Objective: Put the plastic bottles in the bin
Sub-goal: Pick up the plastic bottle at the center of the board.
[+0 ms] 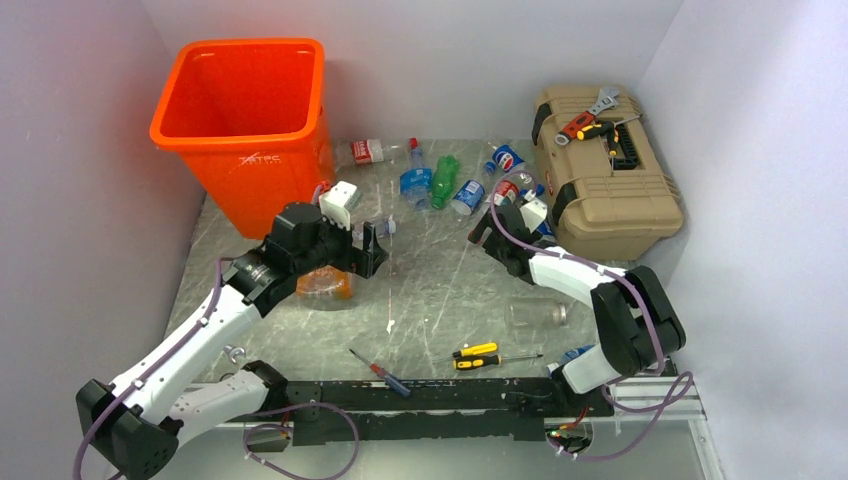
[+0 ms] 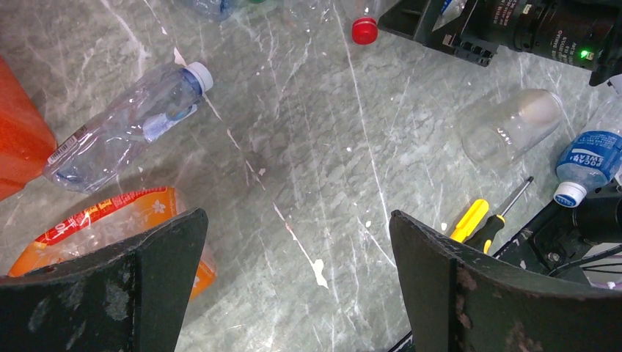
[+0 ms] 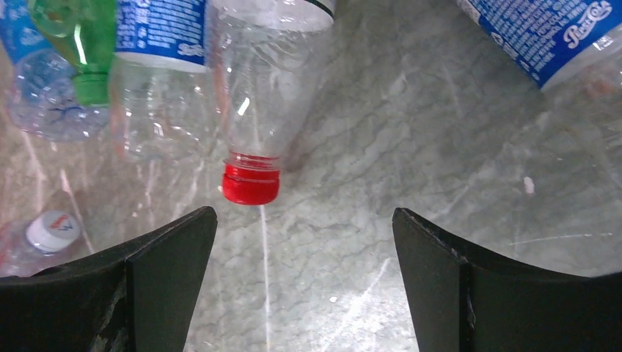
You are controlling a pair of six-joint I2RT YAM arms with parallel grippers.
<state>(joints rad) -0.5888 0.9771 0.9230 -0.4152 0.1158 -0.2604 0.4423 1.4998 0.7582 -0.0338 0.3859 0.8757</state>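
Observation:
The orange bin (image 1: 240,110) stands at the back left. Several plastic bottles lie at the back middle, among them a green one (image 1: 445,180) and a Pepsi one (image 1: 505,158). My right gripper (image 1: 490,225) is open just short of them. In its wrist view the gripper (image 3: 304,242) is empty, and a clear red-capped bottle (image 3: 257,95) lies just beyond the left fingertip. My left gripper (image 1: 375,245) hovers open in front of the bin. It (image 2: 297,242) holds nothing, with an orange-labelled bottle (image 2: 103,227) beside its left finger and a clear white-capped bottle (image 2: 128,125) further out.
A tan toolbox (image 1: 605,170) with tools on its lid sits at the back right. Yellow-handled screwdrivers (image 1: 475,355) and a blue-handled one (image 1: 380,372) lie near the front edge. A clear bottle (image 1: 540,312) and a blue-labelled bottle (image 2: 590,161) lie by the right arm's base.

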